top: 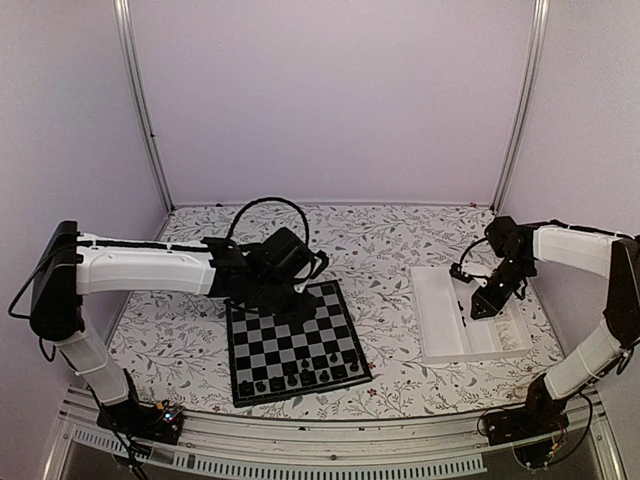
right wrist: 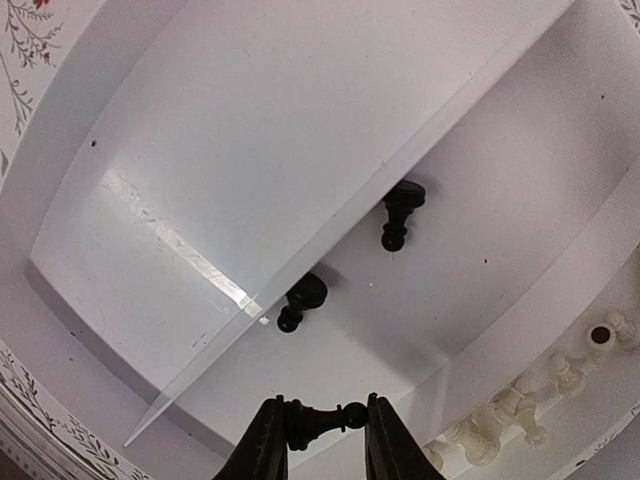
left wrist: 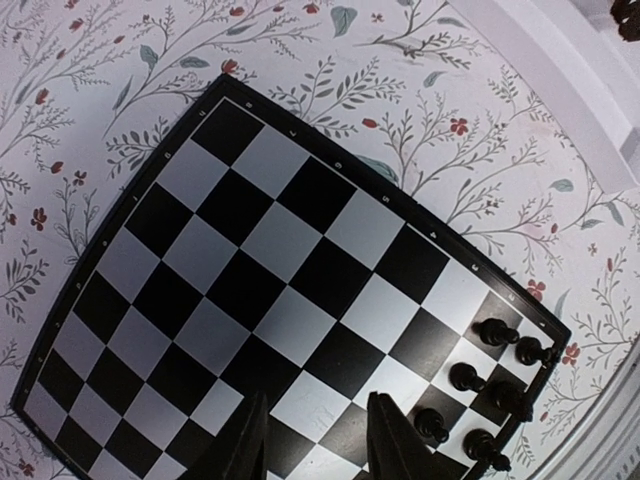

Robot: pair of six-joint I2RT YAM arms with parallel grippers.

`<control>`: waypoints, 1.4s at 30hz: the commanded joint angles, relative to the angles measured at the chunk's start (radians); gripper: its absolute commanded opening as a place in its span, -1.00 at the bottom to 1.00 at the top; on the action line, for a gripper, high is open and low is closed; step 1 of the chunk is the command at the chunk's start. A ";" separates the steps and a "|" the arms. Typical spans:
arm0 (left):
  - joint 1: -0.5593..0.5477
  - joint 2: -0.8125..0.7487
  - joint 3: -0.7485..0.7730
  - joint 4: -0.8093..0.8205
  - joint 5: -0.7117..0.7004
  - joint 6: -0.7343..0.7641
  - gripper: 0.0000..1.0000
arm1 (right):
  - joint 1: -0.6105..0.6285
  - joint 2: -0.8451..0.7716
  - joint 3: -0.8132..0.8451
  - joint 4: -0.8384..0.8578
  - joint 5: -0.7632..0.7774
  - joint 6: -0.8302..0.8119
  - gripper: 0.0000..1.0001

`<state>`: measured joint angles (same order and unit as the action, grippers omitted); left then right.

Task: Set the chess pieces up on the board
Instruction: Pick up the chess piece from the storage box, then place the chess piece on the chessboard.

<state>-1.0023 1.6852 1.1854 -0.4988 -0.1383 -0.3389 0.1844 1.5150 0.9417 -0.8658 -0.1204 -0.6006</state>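
Observation:
The board [top: 262, 338] lies in front of the left arm, with several black chess pieces [top: 300, 376] along its near rows. In the left wrist view the pieces [left wrist: 470, 378] cluster at one corner of the board [left wrist: 250, 270]. My left gripper [top: 298, 300] [left wrist: 316, 400] hovers over the board, open, with nothing between its fingers. My right gripper [top: 483, 305] [right wrist: 324, 402] is over the white tray [top: 440, 330], shut on a black pawn [right wrist: 316, 421] that it holds end to end between its fingertips. Two more black pieces [right wrist: 400, 212] [right wrist: 300, 297] lie on the tray floor [right wrist: 480, 230].
Pale cream pieces [right wrist: 500, 420] fill a narrow side compartment of the tray. A thin divider wall [right wrist: 330, 230] runs across the tray beside the two loose black pieces. The flower-patterned tablecloth [top: 390, 250] surrounds the board and the tray.

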 commanded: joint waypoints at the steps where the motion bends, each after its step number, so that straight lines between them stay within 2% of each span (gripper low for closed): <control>1: 0.015 0.017 0.029 0.025 0.014 0.016 -0.28 | 0.010 -0.047 0.011 0.017 -0.046 -0.046 -0.48; 5: 0.018 0.012 0.029 0.025 0.008 0.016 -0.27 | 0.049 -0.096 0.016 0.066 -0.041 -0.075 -0.49; 10: 0.042 0.001 0.013 0.058 0.033 0.008 -0.27 | 0.150 -0.183 0.017 0.218 -0.009 -0.119 -0.48; 19: 0.102 -0.009 0.020 0.099 0.094 -0.011 -0.27 | 0.465 -0.193 -0.054 0.615 0.069 -0.184 -0.47; 23: 0.126 -0.020 0.007 0.148 0.184 -0.011 -0.26 | 0.583 -0.159 -0.103 0.801 0.141 -0.243 -0.48; 26: 0.137 -0.022 -0.018 0.258 0.295 -0.002 -0.23 | 0.648 -0.146 -0.126 0.906 0.139 -0.267 -0.48; 29: 0.149 -0.026 -0.064 0.394 0.410 -0.021 -0.20 | 0.691 -0.143 -0.126 0.928 0.081 -0.273 -0.48; 38: 0.165 -0.032 -0.283 1.076 0.702 -0.209 -0.13 | 0.725 -0.159 -0.069 0.812 -0.068 -0.216 -0.47; 40: 0.164 -0.024 -0.296 1.149 0.719 -0.233 -0.12 | 0.726 -0.155 -0.051 0.794 -0.081 -0.202 -0.47; 42: 0.165 -0.005 -0.282 1.150 0.740 -0.239 -0.12 | 0.726 -0.149 -0.037 0.784 -0.086 -0.192 -0.47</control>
<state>-0.8501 1.6806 0.8982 0.4133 0.4984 -0.5156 0.9051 1.3693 0.8528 -0.0475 -0.1513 -0.8326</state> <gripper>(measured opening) 0.438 0.265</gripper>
